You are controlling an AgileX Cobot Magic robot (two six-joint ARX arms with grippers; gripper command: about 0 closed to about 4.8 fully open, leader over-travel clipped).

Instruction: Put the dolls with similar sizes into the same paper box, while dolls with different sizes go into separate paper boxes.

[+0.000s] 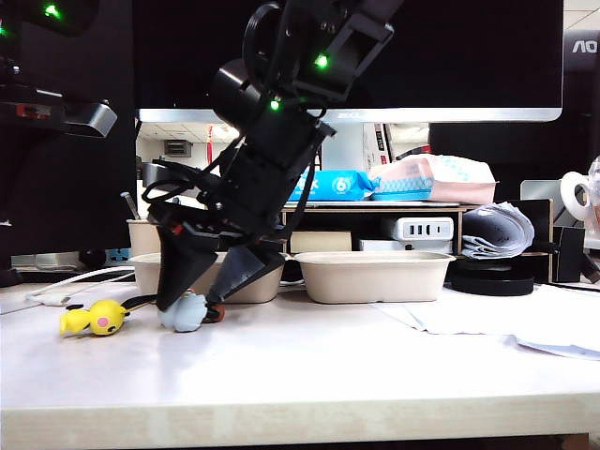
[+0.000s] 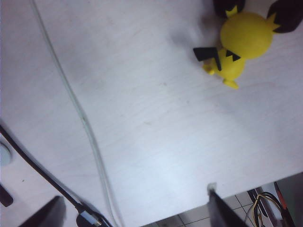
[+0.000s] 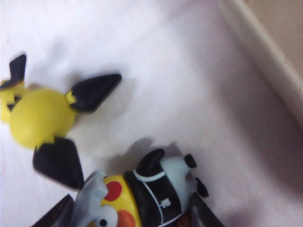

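Two black fingers of the right gripper straddle the pale blue doll on the white table, spread with the doll between them and not visibly clamped; whether they touch it I cannot tell. The doll lies on its side just in front of the left paper box. The yellow doll lies just beside it, farther from the boxes. The left gripper hangs wide and empty near the table's front edge, the yellow doll ahead of its tips.
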